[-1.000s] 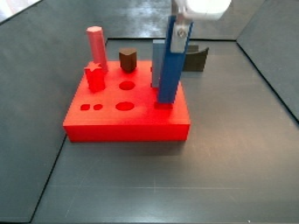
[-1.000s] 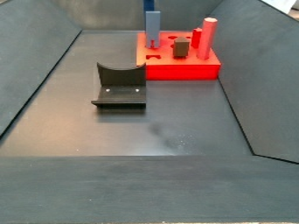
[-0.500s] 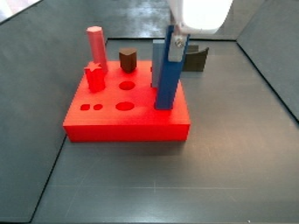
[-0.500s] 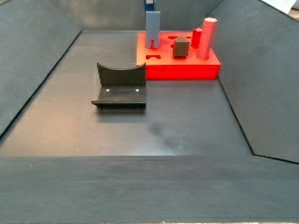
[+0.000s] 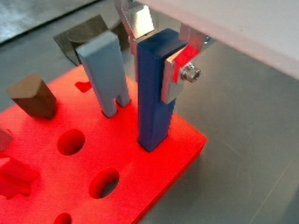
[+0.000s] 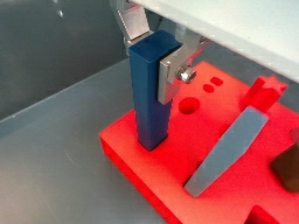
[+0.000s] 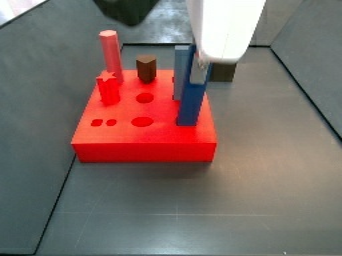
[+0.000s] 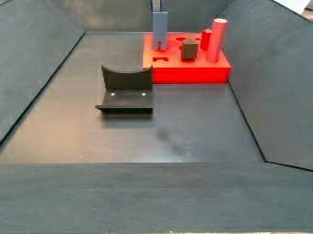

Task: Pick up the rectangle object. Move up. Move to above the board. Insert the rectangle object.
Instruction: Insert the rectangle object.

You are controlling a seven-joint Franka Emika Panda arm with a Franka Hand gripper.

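The rectangle object [image 5: 156, 96], a tall dark blue bar, stands upright with its lower end in a hole at a corner of the red board [image 5: 140, 188]. My gripper [image 5: 159, 57] is shut on the bar's top, one silver finger on each side. Both wrist views show this; in a wrist view the bar [image 6: 151, 105] meets the board [image 6: 152, 179] near its edge. In a side view the gripper [image 7: 199, 64] holds the bar [image 7: 193, 95] over the board [image 7: 144, 138]. In a side view the bar [image 8: 159, 25] rises from the board [image 8: 189, 72] at the far end.
On the board stand a pale grey-blue two-legged block [image 5: 105, 70], a brown block [image 7: 146, 68] and a red round peg [image 7: 108, 50]. Open round holes [image 7: 143, 98] lie between them. The fixture [image 8: 124, 90] stands on the dark floor. Sloped walls enclose the floor.
The gripper has come down with the blue bar. The bar's lower end has sunk deeper into the board's hole.
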